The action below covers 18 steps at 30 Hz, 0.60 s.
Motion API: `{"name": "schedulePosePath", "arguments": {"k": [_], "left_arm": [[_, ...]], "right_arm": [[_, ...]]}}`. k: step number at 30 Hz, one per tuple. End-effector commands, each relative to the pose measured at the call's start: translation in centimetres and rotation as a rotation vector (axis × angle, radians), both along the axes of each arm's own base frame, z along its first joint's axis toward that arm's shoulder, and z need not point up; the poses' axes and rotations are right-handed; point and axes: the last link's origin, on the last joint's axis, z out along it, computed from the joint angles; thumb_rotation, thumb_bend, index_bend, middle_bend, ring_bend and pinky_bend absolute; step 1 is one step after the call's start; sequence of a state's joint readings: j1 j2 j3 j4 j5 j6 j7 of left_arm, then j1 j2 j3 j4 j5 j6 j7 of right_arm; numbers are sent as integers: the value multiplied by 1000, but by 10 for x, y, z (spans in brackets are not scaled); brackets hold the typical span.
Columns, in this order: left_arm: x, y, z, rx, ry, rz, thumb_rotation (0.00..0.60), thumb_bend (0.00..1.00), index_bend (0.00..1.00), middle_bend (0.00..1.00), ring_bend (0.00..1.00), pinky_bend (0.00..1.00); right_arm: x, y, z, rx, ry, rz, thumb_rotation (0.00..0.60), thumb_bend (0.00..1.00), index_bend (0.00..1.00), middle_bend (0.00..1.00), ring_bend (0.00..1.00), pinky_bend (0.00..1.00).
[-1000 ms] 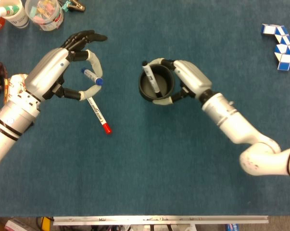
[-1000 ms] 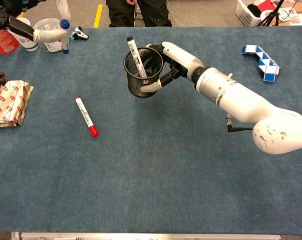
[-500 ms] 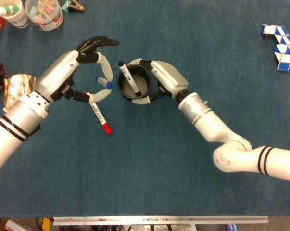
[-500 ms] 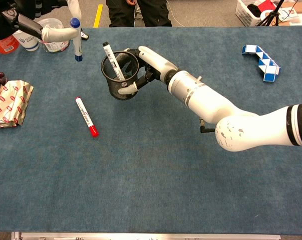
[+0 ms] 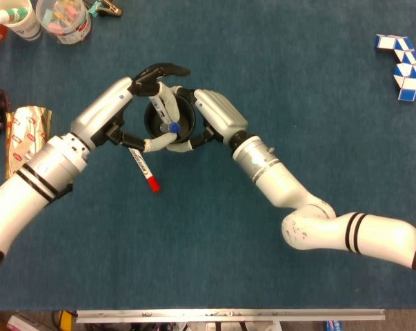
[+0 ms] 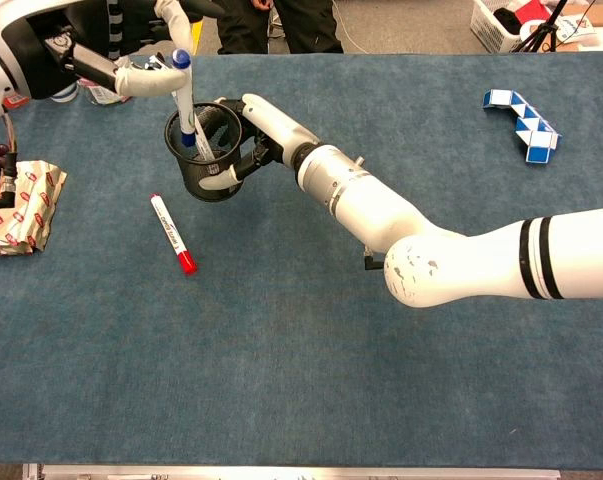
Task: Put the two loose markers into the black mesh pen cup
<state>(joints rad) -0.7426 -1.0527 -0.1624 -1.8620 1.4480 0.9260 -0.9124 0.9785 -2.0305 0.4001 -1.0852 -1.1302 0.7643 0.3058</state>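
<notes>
Right robot hand (image 6: 249, 135) is wrapped around the black mesh pen cup (image 6: 203, 155), fingers on the far wall and thumb across the near wall; the cup is gripped and stands upright. In the head view the same robot hand (image 5: 211, 117) sits to the right of the cup (image 5: 168, 118), with its white forearm running down and right across the worktop (image 5: 263, 55).

Left robot hand (image 5: 135, 103) comes in from the opposite side, directly facing the right one across the cup. It pinches the blue-capped marker (image 6: 184, 98) between thumb and a finger. The marker is near vertical, blue cap at the top, its lower part inside the cup's mouth. In the head view the blue cap (image 5: 173, 127) shows over the cup opening. Whether the marker tip touches the cup floor cannot be told. A second, pale marker body shows through the mesh inside the cup; its details are unclear.

Red-capped marker (image 5: 144, 167) lies flat on the worktop just below the left robot hand, red end toward the near edge. In the chest view it (image 6: 171, 233) lies apart from the cup, below and left of it.

Well away from the right robot hand, at the far right: a blue-and-white folding puzzle (image 5: 403, 65). Left of the left robot hand's arm: a foil-wrapped packet (image 6: 16, 205).
</notes>
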Motion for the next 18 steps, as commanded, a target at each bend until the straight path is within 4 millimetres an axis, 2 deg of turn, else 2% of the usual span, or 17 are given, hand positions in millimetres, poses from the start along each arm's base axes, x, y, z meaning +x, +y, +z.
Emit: {"name": "schedulePosePath", "arguments": {"k": [1,8,15,18], "left_arm": [[2,3,-3,-4,-4,2,600,299,576,140,40,0],[-2,7,-13,-25,14,14,600,298,546,132,33,0],[-9,8,-17,-29,117,-25,600,298,165,4,0,0],[-12,8,-14,-10,155,-48,600,298,97,0,0,0]], "right_arm": [[1,1,-2,3,-6,-6,600,263,422,413,312,255],[4,4,-2,18,-32,-15,600,262,422,413,312,255],[-1,4,1,30,-41,-27,600,262,421,413,312,256],[-6,5,4,36,-35,-29,600,262,421,413,312,255]]}}
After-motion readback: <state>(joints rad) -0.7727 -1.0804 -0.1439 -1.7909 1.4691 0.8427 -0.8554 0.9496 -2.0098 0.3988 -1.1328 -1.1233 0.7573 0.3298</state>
